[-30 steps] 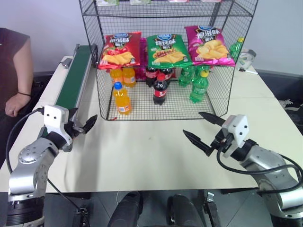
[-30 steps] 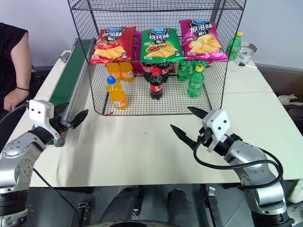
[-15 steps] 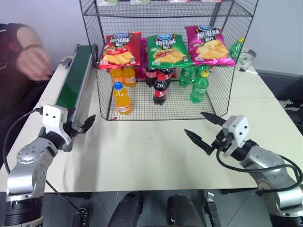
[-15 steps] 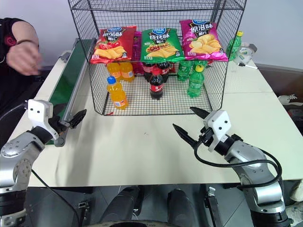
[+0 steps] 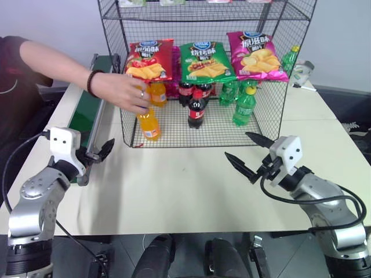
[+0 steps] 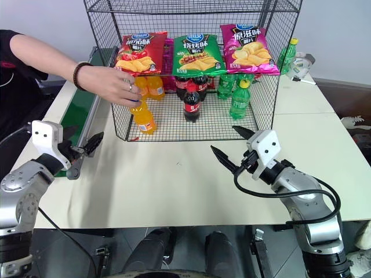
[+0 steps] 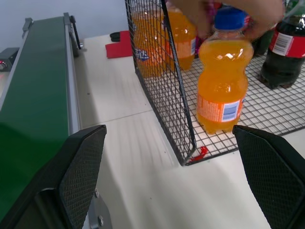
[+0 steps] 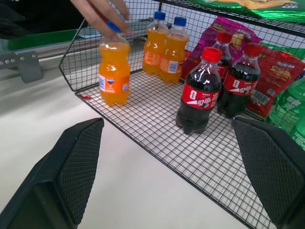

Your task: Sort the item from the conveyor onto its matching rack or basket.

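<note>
The orange soda bottle stands upright on the bottom tier of the black wire rack, at its front left corner, with a person's hand closed over the blue cap from above; two more orange bottles stand further back in the same corner. Dark cola bottles take the middle of the tier and green soda bottles the right, with chip bags lying on the tier above. The conveyor runs along the left edge of the counter, and no item is to be seen on the stretch of green belt in view. The left end effector hovers beside the conveyor's near end with its jaws spread wide and nothing between them; the right end effector hangs over the counter in front of the rack, equally wide and empty. As for handling, the bottle looks full, so it should have some heft for its size and a fairly stiff body. Smooth plastic and a glossy label could slip under light pressure. The waist just above the label looks like the best place to pinch, since the jaws would seat in the narrowing. The cap is a poor hold. Whether the person is setting the bottle down or lifting it away cannot be told from here.
</note>
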You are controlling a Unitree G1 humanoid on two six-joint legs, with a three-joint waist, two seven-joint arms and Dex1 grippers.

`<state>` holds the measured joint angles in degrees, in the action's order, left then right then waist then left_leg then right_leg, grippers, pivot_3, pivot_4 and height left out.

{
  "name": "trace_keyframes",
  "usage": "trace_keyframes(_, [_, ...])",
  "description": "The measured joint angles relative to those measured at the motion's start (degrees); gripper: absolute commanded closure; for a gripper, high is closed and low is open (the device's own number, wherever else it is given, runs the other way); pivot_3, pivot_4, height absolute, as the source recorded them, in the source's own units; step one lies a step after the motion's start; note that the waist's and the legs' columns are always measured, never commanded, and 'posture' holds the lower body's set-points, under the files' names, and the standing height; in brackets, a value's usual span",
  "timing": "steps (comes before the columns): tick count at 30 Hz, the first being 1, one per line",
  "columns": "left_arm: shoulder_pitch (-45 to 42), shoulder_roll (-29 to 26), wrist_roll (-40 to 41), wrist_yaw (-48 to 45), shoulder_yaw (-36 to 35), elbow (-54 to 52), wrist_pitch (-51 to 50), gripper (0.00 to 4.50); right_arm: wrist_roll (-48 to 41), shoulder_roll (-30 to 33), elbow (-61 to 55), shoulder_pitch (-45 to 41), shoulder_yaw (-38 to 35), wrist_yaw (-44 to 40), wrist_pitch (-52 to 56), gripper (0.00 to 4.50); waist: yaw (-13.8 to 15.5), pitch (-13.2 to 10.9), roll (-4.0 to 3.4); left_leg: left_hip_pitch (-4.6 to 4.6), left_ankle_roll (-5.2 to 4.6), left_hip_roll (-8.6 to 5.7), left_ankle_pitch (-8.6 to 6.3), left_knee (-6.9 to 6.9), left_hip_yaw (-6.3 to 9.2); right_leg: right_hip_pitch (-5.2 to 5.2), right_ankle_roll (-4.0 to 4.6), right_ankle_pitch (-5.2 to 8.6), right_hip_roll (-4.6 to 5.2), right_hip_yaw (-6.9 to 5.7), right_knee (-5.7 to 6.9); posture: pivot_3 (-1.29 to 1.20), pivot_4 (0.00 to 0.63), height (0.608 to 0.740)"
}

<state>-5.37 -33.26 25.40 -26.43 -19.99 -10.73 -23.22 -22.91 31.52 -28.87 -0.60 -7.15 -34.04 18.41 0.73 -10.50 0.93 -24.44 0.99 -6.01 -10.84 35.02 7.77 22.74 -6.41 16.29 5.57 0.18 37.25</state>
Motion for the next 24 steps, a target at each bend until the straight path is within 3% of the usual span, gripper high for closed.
trace_keyframes(24, [-4.43, 3.45, -3.31, 11.71, -5.67, 7.04, 2.67, 0.05, 1.42, -0.61, 2.27, -4.79, 1.45, 0.41, -0.05, 0.00, -0.04, 0.00, 0.00, 0.00, 0.00, -0.01, 0.00, 0.00, 0.00, -0.01, -0.18, -0.10, -0.01, -0.01, 0.01, 0.00, 0.150, 0.740])
